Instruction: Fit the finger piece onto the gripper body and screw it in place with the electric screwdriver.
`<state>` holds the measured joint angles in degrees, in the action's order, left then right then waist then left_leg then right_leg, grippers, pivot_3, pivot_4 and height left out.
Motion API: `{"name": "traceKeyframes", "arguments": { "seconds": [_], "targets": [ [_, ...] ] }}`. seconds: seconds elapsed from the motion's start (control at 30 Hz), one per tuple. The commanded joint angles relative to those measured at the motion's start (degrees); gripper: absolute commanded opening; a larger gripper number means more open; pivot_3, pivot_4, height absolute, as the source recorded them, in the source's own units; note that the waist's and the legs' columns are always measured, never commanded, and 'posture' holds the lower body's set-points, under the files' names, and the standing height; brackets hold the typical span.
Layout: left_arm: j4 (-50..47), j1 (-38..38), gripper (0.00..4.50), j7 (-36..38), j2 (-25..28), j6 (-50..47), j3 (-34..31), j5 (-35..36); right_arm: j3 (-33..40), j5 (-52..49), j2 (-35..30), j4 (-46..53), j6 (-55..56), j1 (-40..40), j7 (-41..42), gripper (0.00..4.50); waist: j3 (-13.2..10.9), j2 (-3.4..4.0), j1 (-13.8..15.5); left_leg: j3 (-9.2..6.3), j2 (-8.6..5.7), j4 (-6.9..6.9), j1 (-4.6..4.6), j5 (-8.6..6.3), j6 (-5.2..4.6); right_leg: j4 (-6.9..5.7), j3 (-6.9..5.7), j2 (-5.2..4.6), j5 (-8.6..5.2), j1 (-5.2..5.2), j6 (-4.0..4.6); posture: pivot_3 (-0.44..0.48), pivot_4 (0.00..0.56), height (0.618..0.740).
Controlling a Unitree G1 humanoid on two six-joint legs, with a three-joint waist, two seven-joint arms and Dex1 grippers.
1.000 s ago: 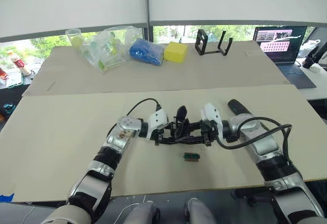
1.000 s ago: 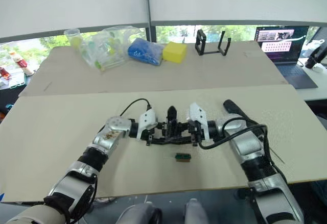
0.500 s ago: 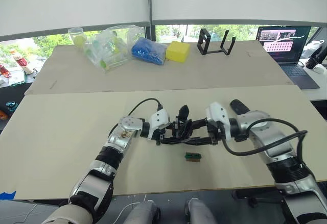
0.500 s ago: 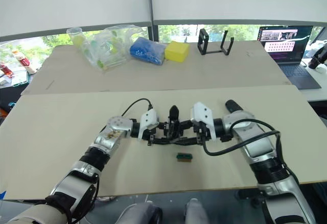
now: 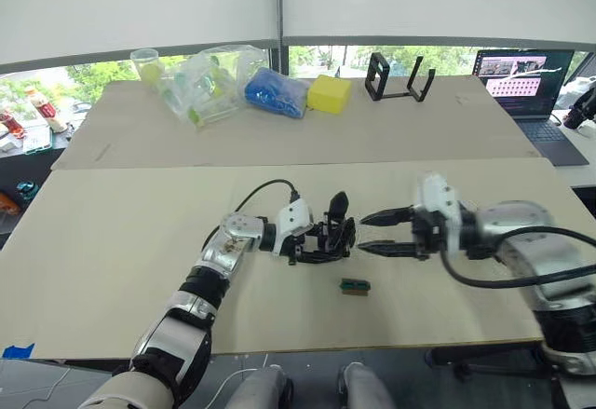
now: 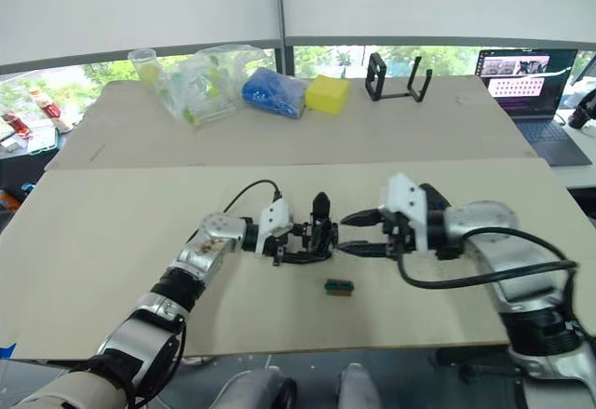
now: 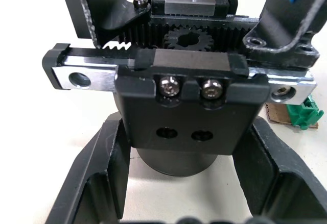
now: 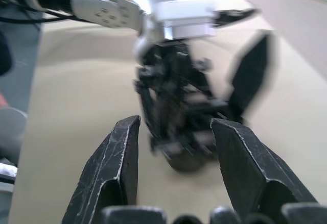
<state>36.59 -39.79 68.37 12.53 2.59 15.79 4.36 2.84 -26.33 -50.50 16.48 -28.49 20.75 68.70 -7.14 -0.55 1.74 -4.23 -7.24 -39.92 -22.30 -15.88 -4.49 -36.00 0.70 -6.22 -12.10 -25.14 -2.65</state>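
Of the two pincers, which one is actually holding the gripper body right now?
The left pincer: its fingers close around the gripper body on the near table. The right pincer is open beside it, fingers spread and empty, apart from the assembly.

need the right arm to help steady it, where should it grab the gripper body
Probably the blocky base of the gripper body, approached from the robot's right, where the open right gripper already faces it. The left gripper grips the opposite side, and the pointed finger sticking up looks too slim.
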Motion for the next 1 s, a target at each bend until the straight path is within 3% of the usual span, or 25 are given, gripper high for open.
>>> {"name": "traceKeyframes", "arguments": {
  "seconds": [0.03, 0.1, 0.17, 0.33, 0.43, 0.67, 0.87, 1.0],
  "targets": [
    [1.12, -0.95, 2.78, -1.25, -0.08, -0.43, -0.42, -0.56, 4.86, -3.29, -2.88, 3.21, -2.30, -1.22, 0.17, 2.46, 0.00, 0.00, 0.00, 0.00, 0.00, 0.00, 0.01, 0.00, 0.00, -0.01, 0.01, 0.00, 0.00, 0.01, 0.00, 0.000, 0.150, 0.740],
    [-0.17, -0.06, 3.74, -0.45, 0.77, -2.06, -0.78, 0.22, 8.12, -5.02, -6.80, 3.98, -8.20, -2.21, -0.99, 2.46, -0.03, 0.02, 0.00, 0.00, 0.03, 0.00, 0.01, -0.01, -0.02, -0.02, 0.04, -0.01, 0.00, 0.02, 0.00, 0.000, 0.150, 0.740],
    [-2.78, 1.19, 4.50, 0.82, 2.46, -3.62, -1.15, 0.97, 9.43, -4.69, -10.76, 4.15, -12.94, -2.89, -2.31, 3.00, -0.05, 0.03, -0.01, 0.00, 0.02, 0.01, -0.03, -0.01, -0.02, -0.05, 0.06, -0.02, 0.00, -0.05, 0.00, 0.000, 0.150, 0.740],
    [-14.33, 5.37, 4.50, 4.16, 9.12, -10.38, -3.65, 4.84, 4.95, 2.85, -20.49, -0.71, -18.53, -2.45, -7.00, 4.47, -0.07, 0.06, -0.64, 0.01, 0.04, 0.09, -0.06, -0.03, -0.03, -0.01, 0.11, -0.10, 0.00, -0.12, 0.01, 0.000, 0.150, 0.740],
    [-23.76, 8.13, 4.50, 6.24, 14.35, -17.03, -5.80, 8.88, 1.11, 4.73, -21.93, -8.36, -25.94, 3.03, -9.57, 4.47, -0.14, 0.10, -1.07, 0.03, 0.04, 0.08, -0.05, -0.03, -0.03, -0.01, 0.16, -0.14, -0.01, -0.11, 0.01, 0.000, 0.150, 0.740],
    [-47.43, 9.68, 4.50, 9.56, 28.18, -36.15, -13.17, 23.50, -14.33, 15.55, -21.93, -27.66, -22.84, 14.47, -2.97, 4.47, -0.46, 0.34, -1.05, 0.03, 0.03, 0.11, -0.10, -0.04, -0.04, 0.07, 0.12, -0.16, -0.01, -0.13, 0.02, 0.000, 0.150, 0.740],
    [-57.05, 4.94, 4.50, 6.34, 32.05, -47.41, -18.50, 34.98, -21.66, 21.40, -14.11, -43.81, -23.72, 27.60, 0.10, 4.47, -0.62, 0.36, -1.37, 0.10, 0.03, 0.09, -0.06, -0.03, -0.02, 0.06, 0.06, -0.11, -0.01, -0.12, 0.02, 0.000, 0.150, 0.740],
    [-59.94, 2.47, 4.50, 4.30, 32.81, -51.37, -19.79, 40.34, -25.63, 26.13, -10.83, -51.71, -18.92, 31.53, 2.44, 4.47, -0.69, 0.36, -1.48, 0.09, 0.04, 0.14, -0.08, -0.01, 0.02, 0.02, 0.07, -0.08, -0.01, -0.18, 0.02, 0.000, 0.150, 0.740]
  ]
}}
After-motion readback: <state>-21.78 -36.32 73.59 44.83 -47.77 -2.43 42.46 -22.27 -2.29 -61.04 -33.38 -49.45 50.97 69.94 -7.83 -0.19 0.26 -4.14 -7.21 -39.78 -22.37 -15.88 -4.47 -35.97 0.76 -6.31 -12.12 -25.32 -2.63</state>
